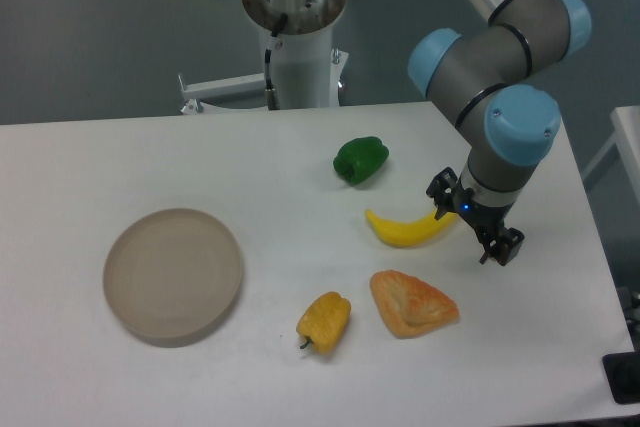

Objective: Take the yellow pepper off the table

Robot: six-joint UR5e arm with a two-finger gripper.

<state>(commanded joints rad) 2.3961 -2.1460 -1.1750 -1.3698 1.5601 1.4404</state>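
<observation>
The yellow pepper point(324, 322) lies on its side on the white table point(120, 157) near the front, its short dark stem pointing toward the front edge. It sits between the beige plate and the orange pastry. My gripper point(472, 219) hangs low over the table well to the right and behind the pepper, right at the banana's right tip. Its two black fingers point(503, 246) stand spread apart, so the gripper is open and holds nothing. Nothing touches the pepper.
A yellow banana point(405, 230) lies left of the gripper, a green pepper point(360, 160) behind it. A flat orange triangular pastry point(412, 304) sits just right of the yellow pepper. A round beige plate point(173, 275) lies at the left. The robot base point(295, 17) stands behind the table.
</observation>
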